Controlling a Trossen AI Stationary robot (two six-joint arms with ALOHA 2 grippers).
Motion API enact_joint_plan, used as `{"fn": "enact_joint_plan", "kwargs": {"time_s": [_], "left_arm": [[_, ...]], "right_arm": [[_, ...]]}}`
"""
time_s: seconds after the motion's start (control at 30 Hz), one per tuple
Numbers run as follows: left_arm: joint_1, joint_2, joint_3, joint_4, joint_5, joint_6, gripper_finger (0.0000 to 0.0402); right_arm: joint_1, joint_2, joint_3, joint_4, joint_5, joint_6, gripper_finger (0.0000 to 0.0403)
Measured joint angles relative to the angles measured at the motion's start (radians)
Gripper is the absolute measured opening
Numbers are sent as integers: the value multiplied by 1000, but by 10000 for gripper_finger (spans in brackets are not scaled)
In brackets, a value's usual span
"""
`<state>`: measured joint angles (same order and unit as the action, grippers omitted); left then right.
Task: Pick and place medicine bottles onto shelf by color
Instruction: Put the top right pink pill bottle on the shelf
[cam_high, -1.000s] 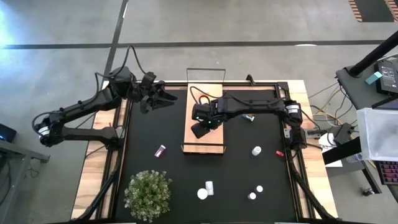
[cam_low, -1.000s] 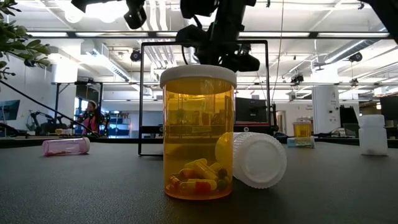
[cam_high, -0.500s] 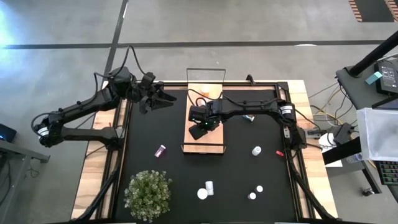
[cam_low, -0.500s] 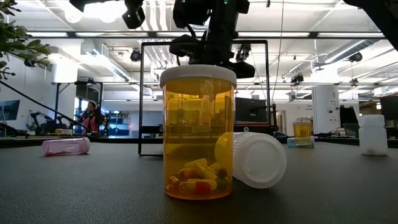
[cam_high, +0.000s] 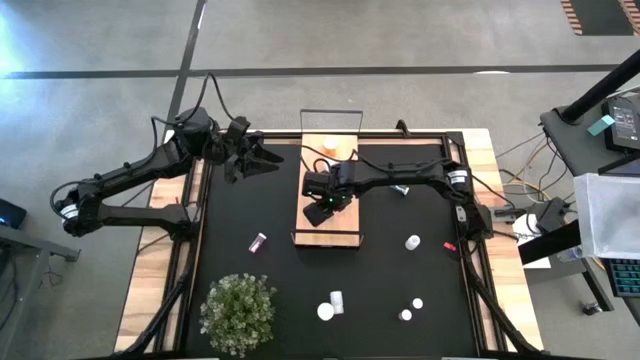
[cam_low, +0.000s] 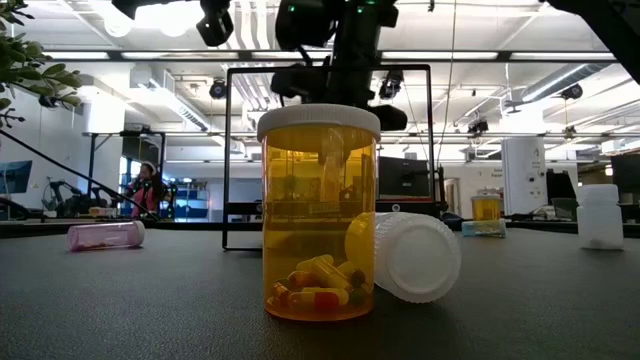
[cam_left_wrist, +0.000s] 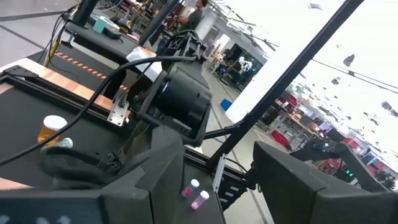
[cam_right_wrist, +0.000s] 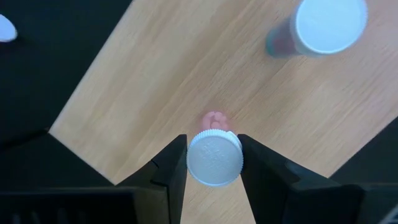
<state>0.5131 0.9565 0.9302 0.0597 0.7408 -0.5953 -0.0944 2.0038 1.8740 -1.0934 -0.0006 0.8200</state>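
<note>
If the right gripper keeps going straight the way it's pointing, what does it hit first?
Probably the shelf. The right gripper points down at its wood, with a white-capped bottle between the fingers, so the bottle's base would likely touch first. Depth is unclear.

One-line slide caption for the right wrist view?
Right hand grips a white-capped pink bottle upright above the wooden shelf, a second capped bottle standing farther along.

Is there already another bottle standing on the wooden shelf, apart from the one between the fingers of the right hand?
Yes, the right wrist view shows a second white-capped bottle standing on the shelf, apart from the bottle at the right hand.
</note>
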Motion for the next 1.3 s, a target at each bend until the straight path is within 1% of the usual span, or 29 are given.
{"fn": "enact_joint_plan", "kwargs": {"time_s": [0.73,0.93,1.17,1.3], "left_arm": [[0,0,-1,0,17,7,180],[0,0,-1,0,17,7,180],[0,0,-1,0,17,8,180],[0,0,-1,0,17,8,180]], "right_arm": [[0,7,0,19,2,-11,128],[0,7,0,22,2,-47,128],[0,7,0,27,6,-49,116],[0,7,0,27,11,-41,129]]}}
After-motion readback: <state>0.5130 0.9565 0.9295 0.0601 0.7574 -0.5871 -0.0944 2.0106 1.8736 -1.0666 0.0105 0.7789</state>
